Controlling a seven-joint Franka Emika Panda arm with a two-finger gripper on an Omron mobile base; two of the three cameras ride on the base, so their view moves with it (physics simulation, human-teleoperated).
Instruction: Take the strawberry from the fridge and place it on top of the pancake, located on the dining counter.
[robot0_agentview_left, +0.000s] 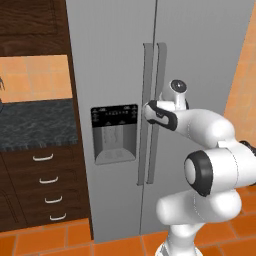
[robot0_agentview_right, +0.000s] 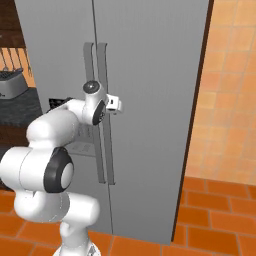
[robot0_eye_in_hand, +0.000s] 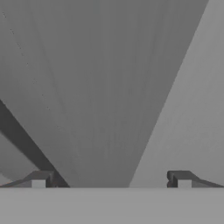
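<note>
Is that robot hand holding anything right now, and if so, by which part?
Nothing is held. The end effector is open, its fingers spread on either side of a fridge handle, not yet closed on it.

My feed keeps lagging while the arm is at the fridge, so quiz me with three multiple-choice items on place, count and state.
1. Where is the gripper?
A. at the fridge's door handles
B. at the cabinet drawers
C. over the floor tiles

2. How many handles on the drawers left of the fridge?
A. two
B. four
C. six

3. The fridge doors are
A. both shut
B. one ajar
C. both wide open

Answers:
1 A: the gripper sits by the fridge handles, jaws apart.
2 B: four white handles on the cabinet drawers.
3 A: both door faces lie flush, with no shelves showing.
</note>
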